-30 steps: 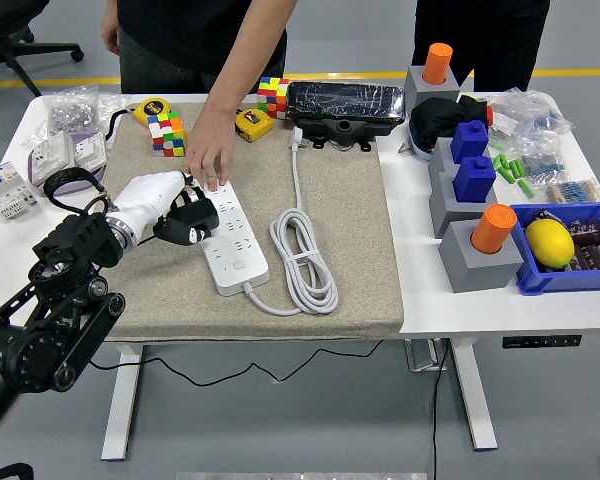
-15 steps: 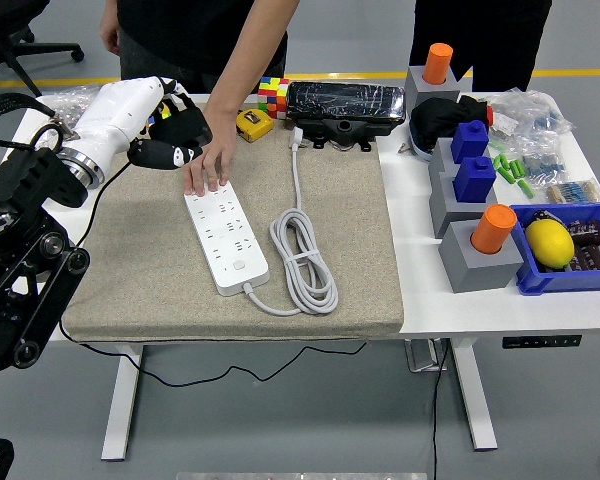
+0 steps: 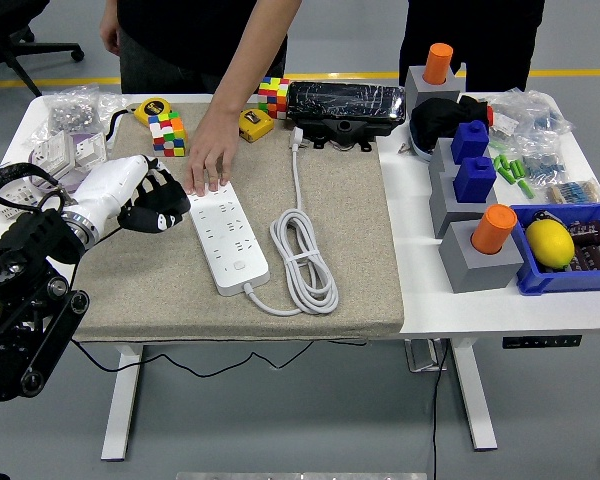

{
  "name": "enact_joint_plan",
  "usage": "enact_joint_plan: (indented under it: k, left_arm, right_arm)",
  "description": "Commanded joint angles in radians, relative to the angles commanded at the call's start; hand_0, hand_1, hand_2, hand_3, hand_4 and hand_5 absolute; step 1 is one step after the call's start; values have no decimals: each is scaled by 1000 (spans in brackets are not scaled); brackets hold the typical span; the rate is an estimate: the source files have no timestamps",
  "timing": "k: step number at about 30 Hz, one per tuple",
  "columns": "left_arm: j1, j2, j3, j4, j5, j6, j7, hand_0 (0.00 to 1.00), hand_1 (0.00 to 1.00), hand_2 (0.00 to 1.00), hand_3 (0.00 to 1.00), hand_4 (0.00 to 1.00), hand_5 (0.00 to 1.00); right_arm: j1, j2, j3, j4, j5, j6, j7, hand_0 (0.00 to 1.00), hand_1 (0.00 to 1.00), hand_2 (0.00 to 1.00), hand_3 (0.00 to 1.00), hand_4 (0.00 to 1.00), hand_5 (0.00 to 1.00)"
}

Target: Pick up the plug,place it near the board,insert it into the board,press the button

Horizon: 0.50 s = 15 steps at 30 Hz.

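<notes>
Left hand (image 3: pixel 156 203) is hovering with curled fingers beside the white board (image 3: pixel 226 235); a person's hand (image 3: pixel 210 157) is pressing its far end; the plug (image 3: pixel 297 136) is held in the left hand; no print is reading clearly.

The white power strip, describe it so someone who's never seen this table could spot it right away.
On the beige mat covering the table's left part, the power strip lies left of the coiled white cable. A person's hand presses its far end. It is the only long white bar with rows of sockets.
</notes>
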Motion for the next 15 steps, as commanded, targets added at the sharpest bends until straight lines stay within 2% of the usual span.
enact_joint_plan:
  k: [7,15]
  left_arm:
    - [11,-2,23,30,2,1,-3,268,150,256,501,700,39]
    - [-1,-4,32,85,12,13,-19,278,171,268,502,700,41]
  right_arm:
    - [4,4,-2,0,0,1,5,779,718,717,748,998,933]
    - [6,0,0,0,1,0,0,779,718,717,748,998,934]
